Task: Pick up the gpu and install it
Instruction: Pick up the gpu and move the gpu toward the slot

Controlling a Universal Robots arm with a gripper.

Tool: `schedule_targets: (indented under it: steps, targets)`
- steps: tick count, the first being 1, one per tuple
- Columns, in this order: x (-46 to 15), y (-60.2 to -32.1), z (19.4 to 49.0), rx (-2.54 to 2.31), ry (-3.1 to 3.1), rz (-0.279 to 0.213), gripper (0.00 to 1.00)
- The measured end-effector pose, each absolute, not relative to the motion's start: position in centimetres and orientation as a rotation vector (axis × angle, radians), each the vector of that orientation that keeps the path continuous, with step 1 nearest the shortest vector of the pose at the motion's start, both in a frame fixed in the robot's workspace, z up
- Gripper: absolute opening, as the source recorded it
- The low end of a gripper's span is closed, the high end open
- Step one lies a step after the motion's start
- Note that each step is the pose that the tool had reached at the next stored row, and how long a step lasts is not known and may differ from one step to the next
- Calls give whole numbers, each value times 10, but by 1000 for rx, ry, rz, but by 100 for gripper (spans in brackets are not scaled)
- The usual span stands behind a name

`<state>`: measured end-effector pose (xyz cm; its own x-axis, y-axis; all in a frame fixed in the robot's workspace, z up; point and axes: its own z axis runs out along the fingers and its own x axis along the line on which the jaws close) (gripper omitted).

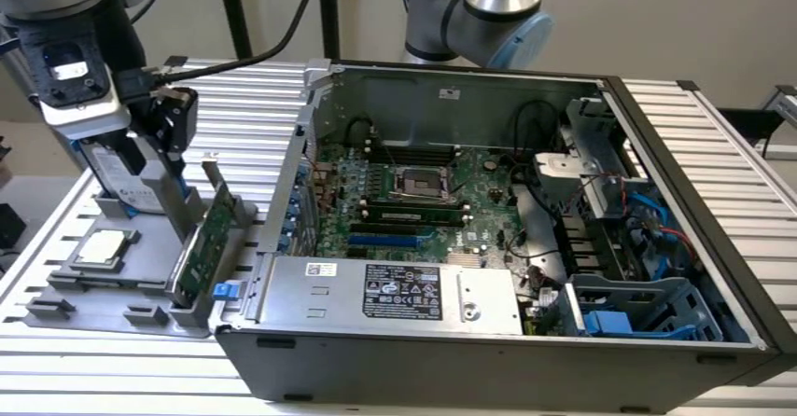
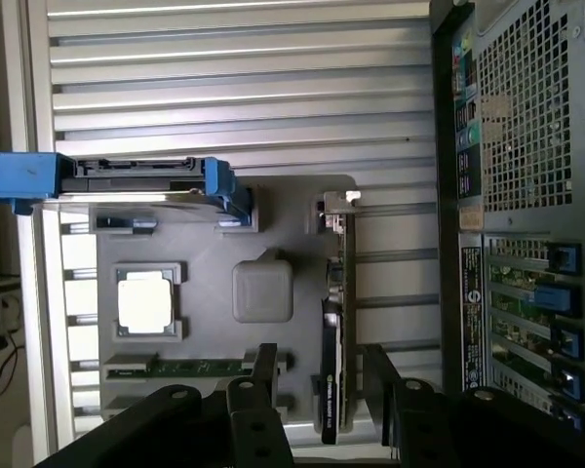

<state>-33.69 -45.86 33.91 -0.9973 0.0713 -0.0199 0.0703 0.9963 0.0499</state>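
Green-faced gpu (image 1: 200,245) is standing on edge in the grey holder (image 1: 75,306), lying in line between the spread, released fingers of the end effector (image 2: 322,390), which is hovering above it.

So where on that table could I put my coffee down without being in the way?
The bare slats of the table on the far side of the grey tray, beside the computer case, and the strip in front of both. The tray is crowded: hard drive, gpu, with the gripper above the gpu.
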Motion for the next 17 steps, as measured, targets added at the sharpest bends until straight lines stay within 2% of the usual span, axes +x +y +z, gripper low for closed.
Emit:
schedule_targets:
  steps: [17]
  targets:
    - [-329,-474,308,118,3115,77,48]
